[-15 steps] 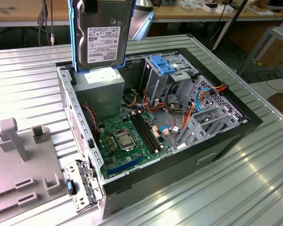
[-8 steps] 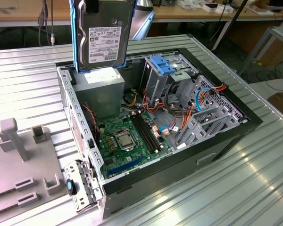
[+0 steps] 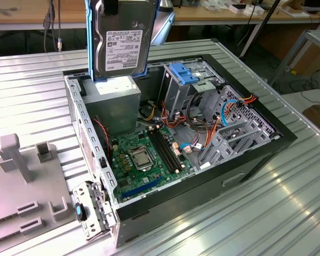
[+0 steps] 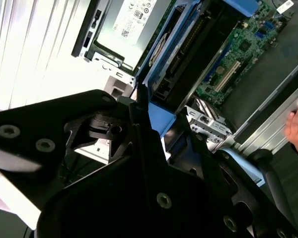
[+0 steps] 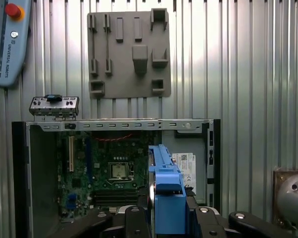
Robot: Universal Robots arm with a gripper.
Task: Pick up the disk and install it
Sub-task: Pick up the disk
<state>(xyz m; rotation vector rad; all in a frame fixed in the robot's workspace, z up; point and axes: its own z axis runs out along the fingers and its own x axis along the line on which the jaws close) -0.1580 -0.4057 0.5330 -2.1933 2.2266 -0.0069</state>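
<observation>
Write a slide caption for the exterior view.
The disk, upright in its blue rails, hangs over the open computer case on a ribbed metal table.

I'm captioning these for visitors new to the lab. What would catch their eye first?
The flat silver-grey metal disk with white label and blue plastic rails hangs upright in the arm's jaws, above the grey power-supply box in the open black computer case. Inside lies the green motherboard, and a grey plastic fixture plate sits at the exterior view's left.
</observation>
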